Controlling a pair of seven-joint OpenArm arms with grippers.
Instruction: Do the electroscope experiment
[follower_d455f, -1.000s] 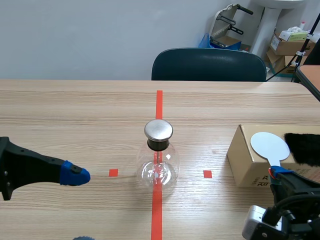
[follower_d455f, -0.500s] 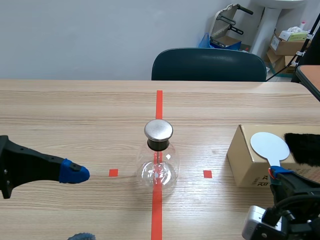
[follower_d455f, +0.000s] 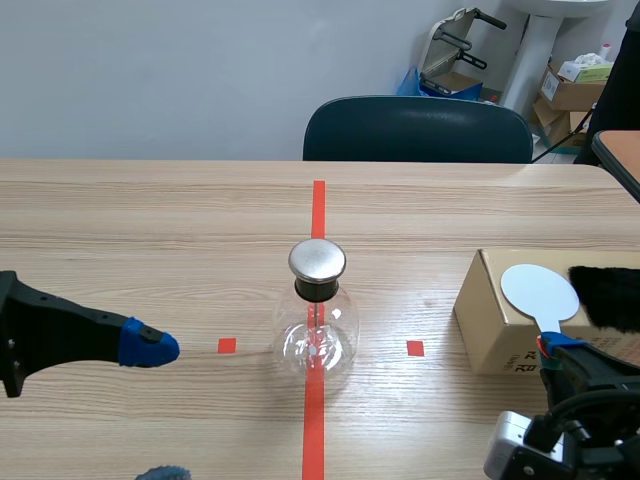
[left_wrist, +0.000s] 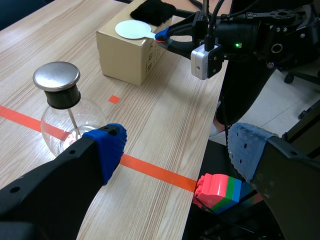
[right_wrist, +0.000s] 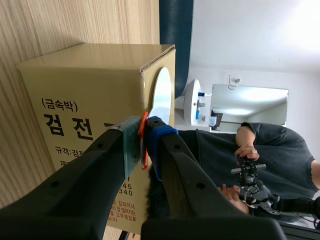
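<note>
Scene view puts the glass electroscope (follower_d455f: 317, 335) upright at the middle of the counter (follower_d455f: 150, 220), on the red tape line, with its metal cap (follower_d455f: 317, 260) on top. Treat it as fragile and probably light. The bulb is thin, smooth glass that may slip, so if you must steady it, take it low on the bulb or at the dark neck, and do not knock the cap.

Your right gripper (right_wrist: 143, 137) is clenched on the orange handle (right_wrist: 144, 125) of the white disc paddle (follower_d455f: 540, 290). The paddle lies on the cardboard box (follower_d455f: 480, 320), beside the black fur (follower_d455f: 605, 295). It looks thin, stiff and light, so hold it by the handle and keep the disc free.

Your left gripper (left_wrist: 175, 150) is released and holds nothing, off to the electroscope's left and apart from it.
</note>
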